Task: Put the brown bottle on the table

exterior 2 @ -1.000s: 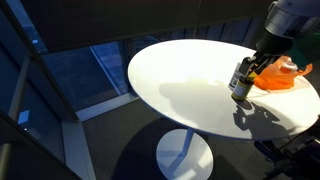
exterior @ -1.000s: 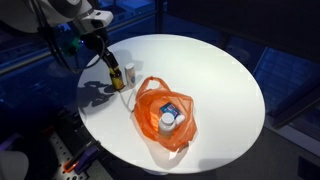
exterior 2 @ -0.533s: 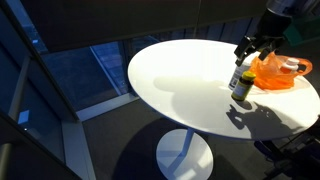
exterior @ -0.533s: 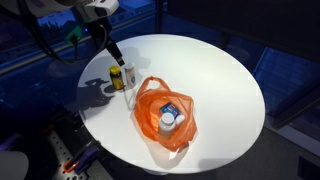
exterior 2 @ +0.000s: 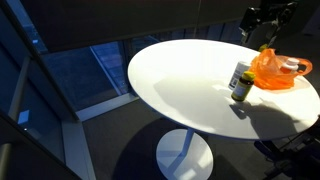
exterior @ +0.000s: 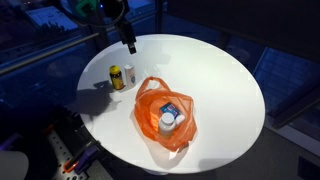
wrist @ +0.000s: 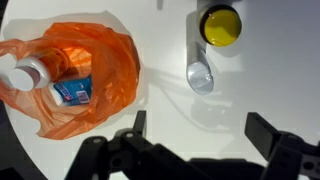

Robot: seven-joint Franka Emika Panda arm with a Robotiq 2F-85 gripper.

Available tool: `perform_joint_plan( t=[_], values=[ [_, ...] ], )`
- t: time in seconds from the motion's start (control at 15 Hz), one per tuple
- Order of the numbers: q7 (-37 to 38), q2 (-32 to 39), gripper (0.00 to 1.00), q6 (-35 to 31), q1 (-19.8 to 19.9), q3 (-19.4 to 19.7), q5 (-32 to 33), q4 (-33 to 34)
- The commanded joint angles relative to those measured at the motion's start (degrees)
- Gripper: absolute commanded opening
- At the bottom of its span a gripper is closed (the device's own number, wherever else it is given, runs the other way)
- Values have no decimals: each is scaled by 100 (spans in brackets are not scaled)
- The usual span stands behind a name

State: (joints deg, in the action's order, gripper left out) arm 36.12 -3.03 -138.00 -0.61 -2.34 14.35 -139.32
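The brown bottle point(exterior: 115, 77) stands upright on the round white table point(exterior: 215, 75), near its edge. From above in the wrist view I see its yellow cap point(wrist: 220, 25). In an exterior view the brown bottle point(exterior 2: 242, 90) stands just in front of the orange bag. My gripper point(exterior: 130, 46) hangs open above the table, well clear of the bottle, and holds nothing. In the wrist view the gripper point(wrist: 200, 125) shows both fingers spread wide over bare table.
A small pale bottle point(exterior: 128, 76) stands touching or right beside the brown one; the pale bottle point(wrist: 200, 72) also shows from the wrist. An orange plastic bag point(exterior: 165, 112) holds a white-capped bottle point(exterior: 167, 120) and lies at mid-table.
The gripper has let go of the brown bottle, opened wide and risen up and away. The bottle stays standing on the table.
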Motion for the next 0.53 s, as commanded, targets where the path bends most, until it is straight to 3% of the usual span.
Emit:
perform_joint_plan(
  t=[0.0,0.47],
  values=[
    [-696,127,100,819,116,148,-335,638],
    [-1577,-298,100,1896,297,383,-520,1035]
  ],
)
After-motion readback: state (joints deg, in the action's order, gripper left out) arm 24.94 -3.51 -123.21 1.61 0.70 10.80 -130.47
